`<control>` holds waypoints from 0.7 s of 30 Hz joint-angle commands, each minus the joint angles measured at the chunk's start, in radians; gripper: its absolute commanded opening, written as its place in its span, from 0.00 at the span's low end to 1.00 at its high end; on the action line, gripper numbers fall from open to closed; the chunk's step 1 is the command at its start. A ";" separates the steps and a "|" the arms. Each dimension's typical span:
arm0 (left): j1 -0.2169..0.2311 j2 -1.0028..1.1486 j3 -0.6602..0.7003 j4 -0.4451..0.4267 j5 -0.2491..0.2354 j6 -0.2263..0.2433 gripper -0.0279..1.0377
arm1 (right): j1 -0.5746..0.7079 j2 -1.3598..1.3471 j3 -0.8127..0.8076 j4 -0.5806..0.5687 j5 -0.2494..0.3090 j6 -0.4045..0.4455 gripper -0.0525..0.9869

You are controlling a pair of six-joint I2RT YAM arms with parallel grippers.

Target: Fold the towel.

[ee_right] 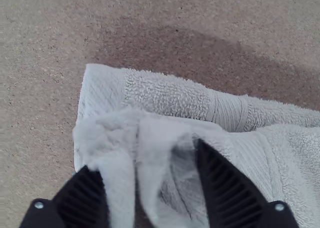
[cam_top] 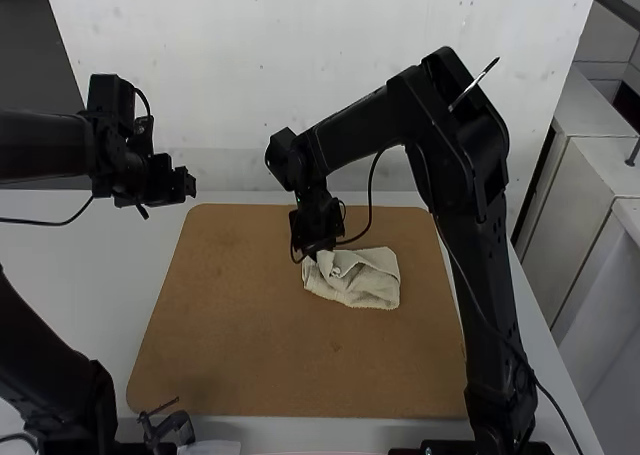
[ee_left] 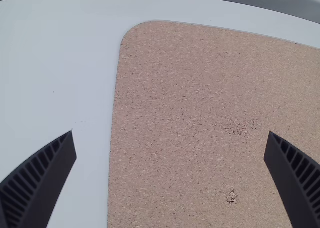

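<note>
Tabletop (cam_top: 85,250), pale: the board is carried on it.

Board (cam_top: 250,345), brown, rounded corners: the towel is borne on its far half, right of the middle.

Right arm (cam_top: 475,235): bent high over the board's right side, its wrist brought down at the towel's left end. By this arm the towel is the more nearly reached.

Left arm (cam_top: 45,147): held aloft at the left, well apart from the towel.

Towel (cam_top: 370,287), pale, ribbed bands near its edges: laid in layers, the upper one rumpled and raised at the left end. Its long axis is set roughly left to right. From the right pincer, the bulk of the cloth is extended to the right and slightly nearer; by that relation the coming move is judged to be governed, the raised end probably to be carried or smoothed along the length. The lower layer could be dragged or creased.

Right pincer (ee_right: 142,155): partly spread, raised cloth from the left end gathered between its two sides; whether it is firmly pinched cannot be told.

Left pincer (ee_left: 170,135): wide, nothing held, poised above the board's left side.
</note>
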 commanded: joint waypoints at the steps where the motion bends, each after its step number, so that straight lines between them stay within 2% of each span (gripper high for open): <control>1: 0.009 -0.018 0.039 0.012 0.008 0.016 0.93 | -0.009 -0.117 0.028 0.009 0.024 0.015 0.54; 8: 0.020 -0.019 0.039 0.017 0.008 0.016 0.93 | -0.090 -0.215 0.000 -0.003 0.021 0.001 0.52; 9: 0.020 -0.019 0.039 0.017 0.008 0.016 0.93 | -0.094 -0.217 -0.020 -0.003 0.024 0.001 0.39; 10: 0.018 -0.019 0.039 0.017 0.008 0.016 0.93 | -0.098 -0.220 -0.046 0.000 0.029 0.001 0.22; 11: 0.018 -0.018 0.039 0.017 0.008 0.016 0.93 | -0.098 -0.223 -0.070 0.005 0.030 0.001 0.11; 12: 0.018 -0.018 0.039 0.017 0.008 0.016 0.93 | -0.096 -0.223 -0.093 0.005 0.030 0.000 0.07; 21: 0.018 -0.019 0.039 0.017 0.008 0.016 0.93 | -0.039 -0.181 -0.175 0.045 0.018 0.003 0.07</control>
